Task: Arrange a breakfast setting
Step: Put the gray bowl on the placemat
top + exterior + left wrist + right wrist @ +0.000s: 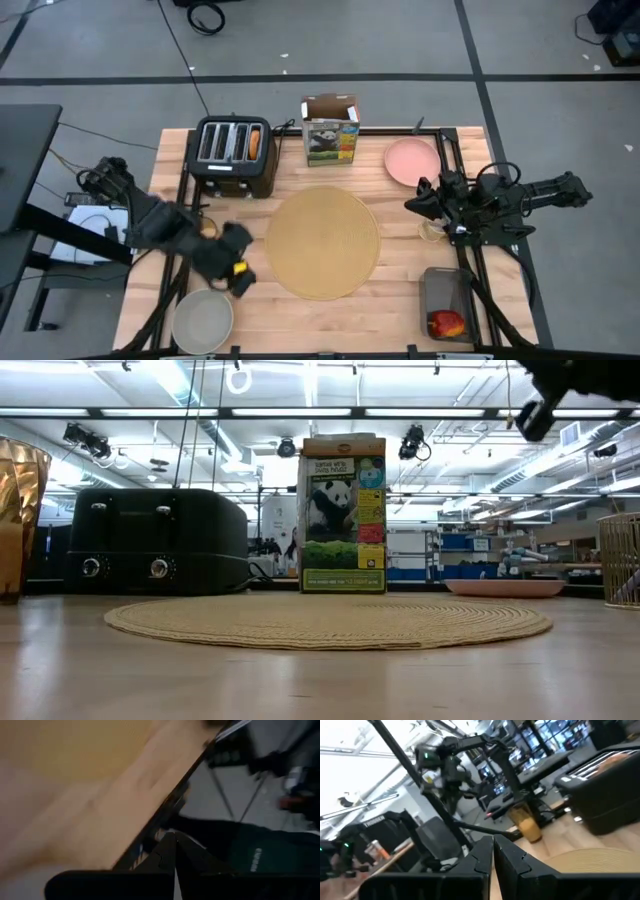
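The round tan placemat (322, 243) lies flat at the table's middle. The pale grey bowl (203, 320) stands at the near left corner. The pink plate (411, 161) sits at the far right. The amber cup (20, 520) stands at the left, partly hidden under my left arm in the high view (207, 228). The red apple (447, 323) lies in a dark bin at the near right. The bread piece (254, 145) sticks up from a toaster slot. No spoon shows. My left gripper (240, 278) is shut and empty between bowl and placemat. My right gripper (412, 204) is shut and empty, raised beside the placemat's right edge.
A black toaster (235, 155) and a panda cereal box (331, 130) stand along the far edge. A dark bin (447, 300) holds the apple at the near right. A small clear object (432, 232) sits under my right arm. Black frame rails run along both table sides.
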Tool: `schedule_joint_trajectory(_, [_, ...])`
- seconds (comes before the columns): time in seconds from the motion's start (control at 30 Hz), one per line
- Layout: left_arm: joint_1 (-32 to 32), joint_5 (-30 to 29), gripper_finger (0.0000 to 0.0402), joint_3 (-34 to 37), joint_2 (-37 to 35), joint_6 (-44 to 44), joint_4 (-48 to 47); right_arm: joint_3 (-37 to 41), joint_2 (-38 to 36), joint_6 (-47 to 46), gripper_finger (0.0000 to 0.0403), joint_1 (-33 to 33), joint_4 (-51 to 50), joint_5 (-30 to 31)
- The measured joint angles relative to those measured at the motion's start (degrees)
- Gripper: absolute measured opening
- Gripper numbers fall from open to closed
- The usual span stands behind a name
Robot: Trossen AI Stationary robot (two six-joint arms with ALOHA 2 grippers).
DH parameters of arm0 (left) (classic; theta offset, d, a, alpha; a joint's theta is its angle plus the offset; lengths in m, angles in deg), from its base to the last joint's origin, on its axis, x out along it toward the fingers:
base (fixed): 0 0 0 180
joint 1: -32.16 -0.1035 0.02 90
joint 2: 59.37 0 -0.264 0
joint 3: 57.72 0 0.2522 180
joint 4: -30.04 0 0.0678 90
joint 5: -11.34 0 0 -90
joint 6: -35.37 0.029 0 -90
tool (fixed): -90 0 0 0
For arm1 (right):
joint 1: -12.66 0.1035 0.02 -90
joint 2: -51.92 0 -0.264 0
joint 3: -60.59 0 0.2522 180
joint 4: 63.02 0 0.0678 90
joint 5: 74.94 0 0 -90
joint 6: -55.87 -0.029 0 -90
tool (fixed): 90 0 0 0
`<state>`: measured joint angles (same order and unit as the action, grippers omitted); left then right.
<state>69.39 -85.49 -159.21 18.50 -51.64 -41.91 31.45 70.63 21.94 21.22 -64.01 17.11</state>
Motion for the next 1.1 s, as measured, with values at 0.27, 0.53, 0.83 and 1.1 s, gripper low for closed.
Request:
schedule_joint_trajectory(0.27, [9.8,0.1,0.0055,0.0,7.9,-20.6,-0.6,-5.2,9.8,-1.1,0.0067,1.0,-0.2,4.2])
schedule_joint_trajectory(0.53, [16.2,0.4,0.0171,0.0,15.1,-35.0,-1.5,-13.9,21.3,9.0,0.0163,4.7,-6.0,1.1])
schedule_joint_trajectory(0.83, [16.9,10.9,0.0224,0.0,24.8,-38.8,-7.9,-20.1,31.0,17.5,0.0208,6.9,-12.5,1.3])
schedule_joint_trajectory(1.1, [15.8,12.6,0.0201,0.0,29.5,-39.4,-6.7,-20.2,33.5,18.2,0.0206,8.2,-12.5,1.3])
